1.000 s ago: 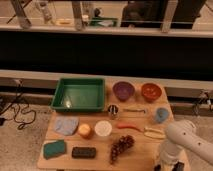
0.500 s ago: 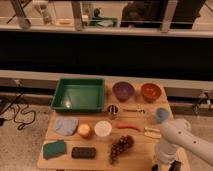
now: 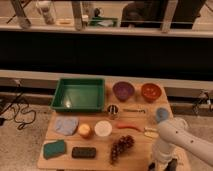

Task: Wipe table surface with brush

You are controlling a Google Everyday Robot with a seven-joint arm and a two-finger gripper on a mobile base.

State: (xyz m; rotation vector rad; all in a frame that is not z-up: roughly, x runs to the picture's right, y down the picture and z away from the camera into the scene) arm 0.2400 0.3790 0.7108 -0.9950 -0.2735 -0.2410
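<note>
— Where's the brush (image 3: 134,110)?
— On the table surface (image 3: 100,150), right of centre, long axis running left-right, below the bowls.
— And the gripper (image 3: 162,165)?
— Near right corner; brush lies farther in, leftward.

No text, label, brand, number or sign can be read anywhere, neither on the light tan wooden table surface (image 3: 100,150) nor on the white arm whose gripper (image 3: 161,165) sits low at that table's right front corner.
</note>
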